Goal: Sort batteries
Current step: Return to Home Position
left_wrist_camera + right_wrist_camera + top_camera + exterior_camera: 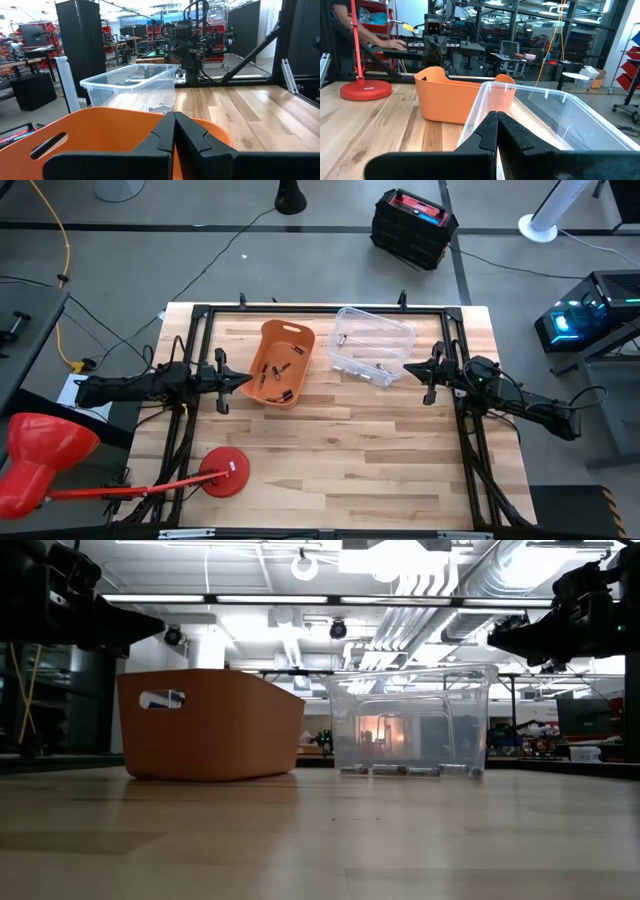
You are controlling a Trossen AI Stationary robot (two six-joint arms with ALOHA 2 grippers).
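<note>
The pale wooden desk [340, 470] carries two bins side by side towards its far edge, with one dark arm at either side of them. The left arm [140, 385] reaches in level from the desk's left edge and the right arm [520, 405] from its right edge. The orange bin [270, 340] stands on the left arm's side and the transparent bin [395, 330] just beside it on the right arm's side; from above, a narrow strip of bare wood shows between them. A red round-footed stand [224, 472] sits on the near left part of the desk, well apart from both bins. The left tool [245, 380] points at the orange bin's outer wall, just beside it, and in the level view it hangs higher than the bin's rim, touching nothing. Its fingers [162, 135] are pressed together with nothing between them. The right tool [408, 367] mirrors it at the transparent bin's outer corner, also raised above the rim, its fingers [485, 135] closed against each other and empty. The batteries [277, 375] lie inside the bins and not in either tool: several dark cells are scattered over the orange bin's floor, and a few silvery ones rest on the transparent bin's floor, though they are too small there to count with any confidence.
</note>
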